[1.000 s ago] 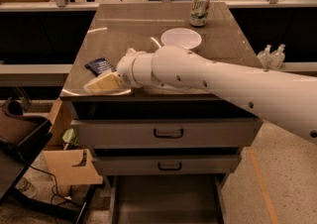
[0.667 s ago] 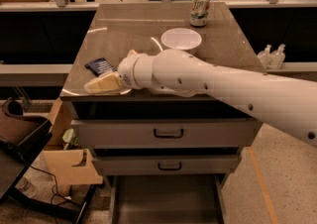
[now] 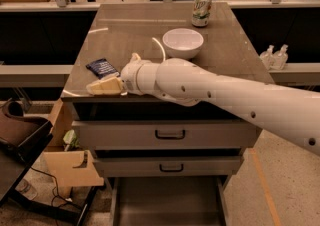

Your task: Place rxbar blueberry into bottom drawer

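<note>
The rxbar blueberry (image 3: pixel 102 67) is a dark navy wrapper with a white patch, lying flat near the front left corner of the cabinet top (image 3: pixel 130 25). My gripper (image 3: pixel 105 87) sits at the front left edge of the top, just in front of the bar and close to it. My white arm reaches to it from the lower right. The bottom drawer (image 3: pixel 167 202) is pulled open below, and its shallow tray shows nothing inside.
A white bowl (image 3: pixel 183 42) stands mid-top behind my arm. A green-white soda can (image 3: pixel 201 8) stands at the back. The two upper drawers (image 3: pixel 170 134) are shut. A cardboard box (image 3: pixel 70 162) sits left of the cabinet. Two small bottles (image 3: pixel 274 56) stand at the right.
</note>
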